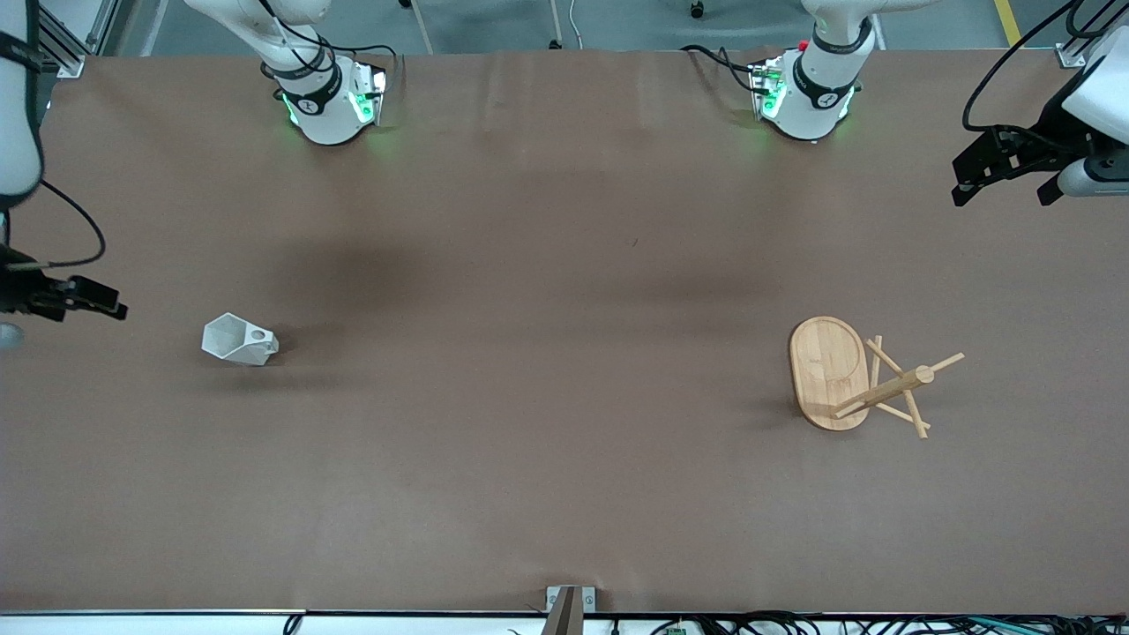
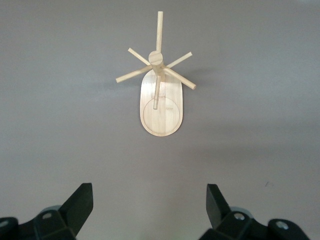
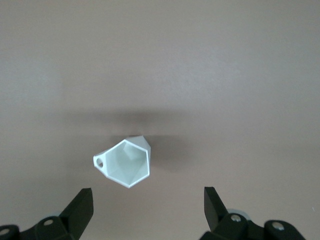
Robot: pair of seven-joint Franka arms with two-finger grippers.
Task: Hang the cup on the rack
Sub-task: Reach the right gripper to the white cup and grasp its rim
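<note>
The white faceted cup (image 1: 238,340) stands upright on the brown table toward the right arm's end, with its mouth facing up and its pierced handle (image 1: 257,335) toward the table's middle. My right gripper (image 1: 110,304) hangs open beside it, apart from it; the right wrist view shows the cup (image 3: 126,162) just ahead of the open right gripper (image 3: 148,197). The bamboo rack (image 1: 829,370) stands toward the left arm's end, post and pegs (image 1: 900,385) free. My left gripper (image 1: 1001,194) hangs open, well clear of the rack (image 2: 161,107); nothing is between the left gripper's (image 2: 150,192) fingers.
Both my arms reach in from the table's short ends. A small metal bracket (image 1: 569,604) sits at the nearest table edge. Bare brown tabletop (image 1: 547,353) stretches between cup and rack.
</note>
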